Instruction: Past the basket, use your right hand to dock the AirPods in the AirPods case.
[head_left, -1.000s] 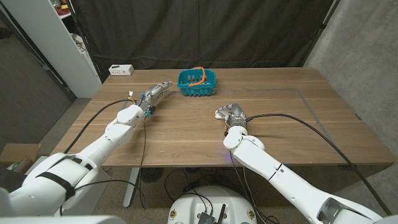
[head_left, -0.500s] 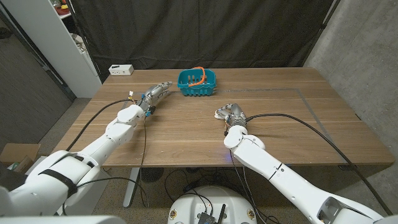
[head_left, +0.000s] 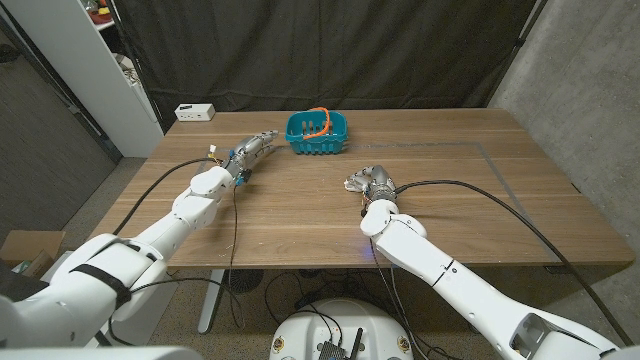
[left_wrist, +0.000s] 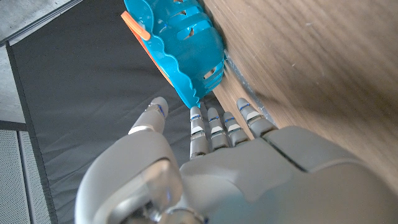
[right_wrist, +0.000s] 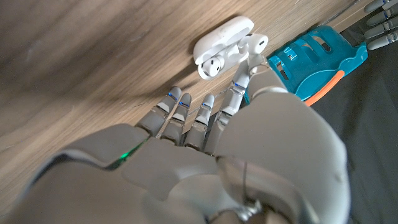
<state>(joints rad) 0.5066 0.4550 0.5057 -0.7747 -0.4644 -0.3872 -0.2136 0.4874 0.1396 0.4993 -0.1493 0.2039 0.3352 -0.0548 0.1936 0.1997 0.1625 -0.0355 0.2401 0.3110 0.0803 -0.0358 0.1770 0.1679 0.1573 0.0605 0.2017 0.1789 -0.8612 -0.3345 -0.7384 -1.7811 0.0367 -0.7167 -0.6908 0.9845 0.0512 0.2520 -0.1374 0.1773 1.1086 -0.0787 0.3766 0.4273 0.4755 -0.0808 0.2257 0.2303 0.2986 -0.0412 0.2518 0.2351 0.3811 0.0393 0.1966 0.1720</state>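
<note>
Right hand reached toward the open white plastic AirPods case, fingers extended, one white earbud apparently pinched at the fingertips beside the case. Case lay on the wooden table, near the teal slotted plastic basket. Left hand rested just beside the basket, fingers straight, holding nothing.

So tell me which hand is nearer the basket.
Left. The left hand sits just beside the basket, its fingers almost at the basket's wall. The right hand is nearer the front of the table, by the AirPods case.
</note>
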